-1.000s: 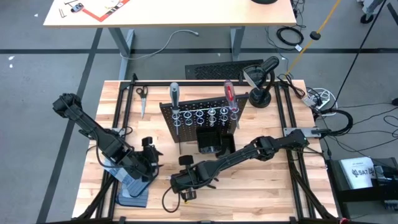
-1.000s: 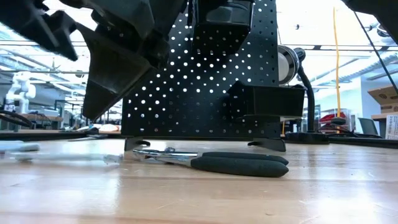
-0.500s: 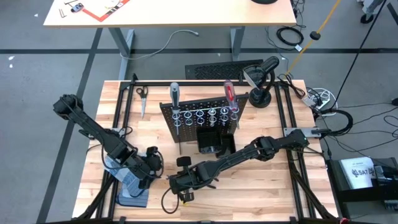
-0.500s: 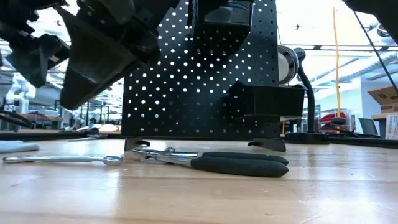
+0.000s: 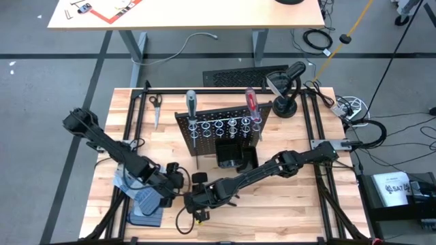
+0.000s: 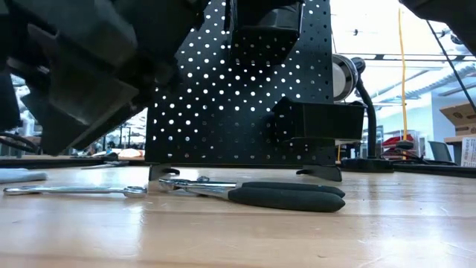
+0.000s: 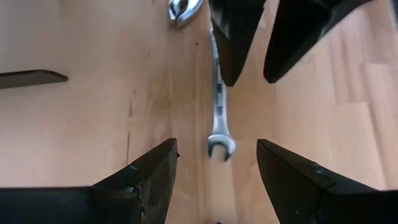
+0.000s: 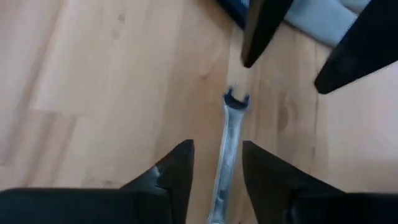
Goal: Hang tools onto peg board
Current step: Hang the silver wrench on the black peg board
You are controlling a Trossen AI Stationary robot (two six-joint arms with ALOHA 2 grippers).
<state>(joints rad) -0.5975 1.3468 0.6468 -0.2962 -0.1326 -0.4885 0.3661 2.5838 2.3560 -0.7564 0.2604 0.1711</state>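
- a light wooden table [image 5: 272, 204] stands on a grey workshop floor, with another bench beyond it; in the low view a bright lab room shows behind the table.
- the peg board [image 5: 219, 129] stands upright near the table's far middle; a grey-handled screwdriver [image 5: 191, 103] and a red-handled screwdriver [image 5: 251, 102] already hang in its rings.
- a wrench [image 6: 74, 190] lies flat on the wood in front of the board, and pliers [image 6: 260, 195] lie just beside it, both not yet hung.
- the left gripper [image 7: 216, 160] hovers over the wrench's open-jawed end, fingers spread, holding nothing.
- the right gripper [image 8: 217, 163] faces it from the other end of the same wrench; its fingers stand parted to either side of the shank, not pinching it.
- both grippers meet near the table's front left, beside a grey glove [image 5: 146, 204].
- the step in hand looks like picking up the wrench; which arm will take it cannot be told.
- the next move calls for one gripper to lower squarely over the thin shank and close, while the other keeps clear.
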